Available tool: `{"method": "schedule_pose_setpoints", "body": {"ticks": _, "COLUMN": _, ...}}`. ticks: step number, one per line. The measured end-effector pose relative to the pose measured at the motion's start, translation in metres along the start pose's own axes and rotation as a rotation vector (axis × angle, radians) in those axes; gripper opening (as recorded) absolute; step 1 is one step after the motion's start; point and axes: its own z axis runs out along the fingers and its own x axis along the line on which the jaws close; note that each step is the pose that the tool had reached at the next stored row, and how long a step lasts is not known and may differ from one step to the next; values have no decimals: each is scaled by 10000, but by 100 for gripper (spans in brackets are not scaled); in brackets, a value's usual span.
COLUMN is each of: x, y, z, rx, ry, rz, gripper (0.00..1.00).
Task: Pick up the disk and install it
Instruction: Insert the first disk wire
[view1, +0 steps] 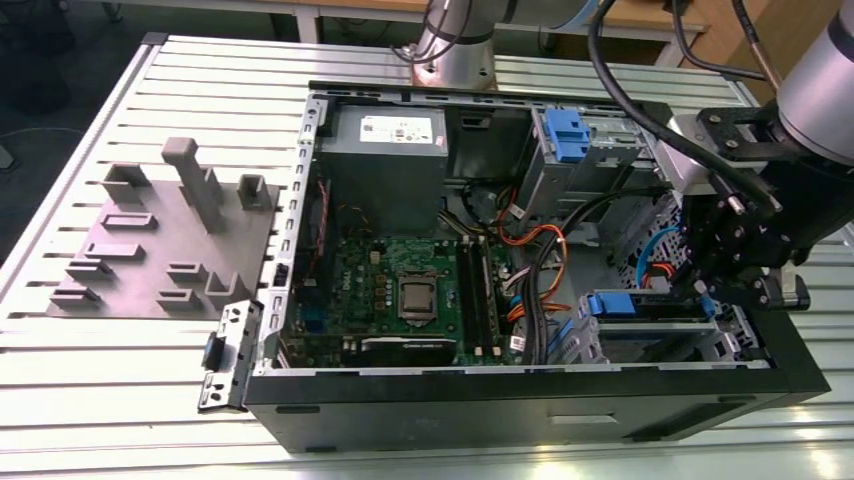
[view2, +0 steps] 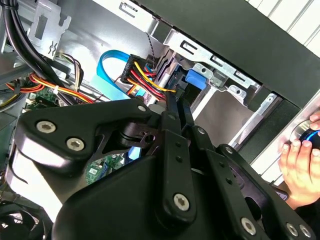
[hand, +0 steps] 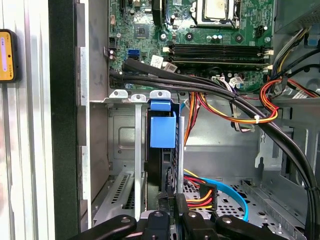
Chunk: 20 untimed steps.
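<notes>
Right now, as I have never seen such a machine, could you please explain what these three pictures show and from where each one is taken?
The machine is a single robot arm that ends in a black hand. The exterior view comes from a camera off the arm. It looks down on a slotted metal table carrying an open computer case and, to the exterior view's left, a grey fixture plate. Both wrist views come from cameras riding on the arm, and they look past the hand into the case. The hand is at the drive bay, right by the disk, which sits there with its blue bracket showing. I cannot tell exactly what the hand grips there. The green motherboard and coloured cables are also inside.
</notes>
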Motion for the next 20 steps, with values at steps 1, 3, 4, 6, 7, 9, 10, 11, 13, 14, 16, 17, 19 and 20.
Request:
{"method": "schedule_pose_setpoints", "body": {"ticks": 1, "x": 0, "y": 5, "z": 1, "rx": 17, "ry": -1, "rz": 2, "gripper": 16}}
{"method": "schedule_pose_setpoints", "body": {"ticks": 3, "x": 0, "y": 12, "z": 2, "rx": 50, "ry": -5, "rz": -1, "gripper": 16}}
{"method": "schedule_pose_setpoints", "body": {"ticks": 4, "x": 0, "y": 13, "z": 3, "rx": 55, "ry": -6, "rz": 0, "gripper": 16}}
{"method": "schedule_pose_setpoints", "body": {"ticks": 6, "x": 0, "y": 17, "z": 10, "rx": 66, "ry": -7, "rz": -1, "gripper": 16}}
{"method": "schedule_pose_setpoints", "body": {"ticks": 7, "x": 0, "y": 18, "z": 15, "rx": 69, "ry": -14, "rz": -2, "gripper": 16}}
{"method": "schedule_pose_setpoints", "body": {"ticks": 9, "x": 0, "y": 23, "z": 24, "rx": 75, "ry": -25, "rz": -7, "gripper": 16}}
{"method": "schedule_pose_setpoints", "body": {"ticks": 10, "x": 0, "y": 25, "z": 28, "rx": 80, "ry": -28, "rz": -12, "gripper": 16}}
{"method": "schedule_pose_setpoints", "body": {"ticks": 11, "x": 0, "y": 28, "z": 31, "rx": 84, "ry": -28, "rz": -17, "gripper": 16}}
{"method": "schedule_pose_setpoints", "body": {"ticks": 13, "x": 1, "y": 30, "z": 36, "rx": 94, "ry": -30, "rz": -22, "gripper": 16}}
{"method": "schedule_pose_setpoints", "body": {"ticks": 14, "x": 1, "y": 32, "z": 37, "rx": 105, "ry": -30, "rz": -21, "gripper": 16}}
{"method": "schedule_pose_setpoints", "body": {"ticks": 16, "x": 2, "y": 33, "z": 41, "rx": 121, "ry": -31, "rz": -23, "gripper": 16}}
{"method": "schedule_pose_setpoints", "body": {"ticks": 17, "x": 2, "y": 35, "z": 43, "rx": 129, "ry": -31, "rz": -22, "gripper": 16}}
{"method": "schedule_pose_setpoints", "body": {"ticks": 19, "x": 3, "y": 39, "z": 46, "rx": 149, "ry": -33, "rz": -21, "gripper": 16}}
{"method": "schedule_pose_setpoints", "body": {"ticks": 20, "x": 4, "y": 42, "z": 48, "rx": 159, "ry": -43, "rz": -20, "gripper": 16}}
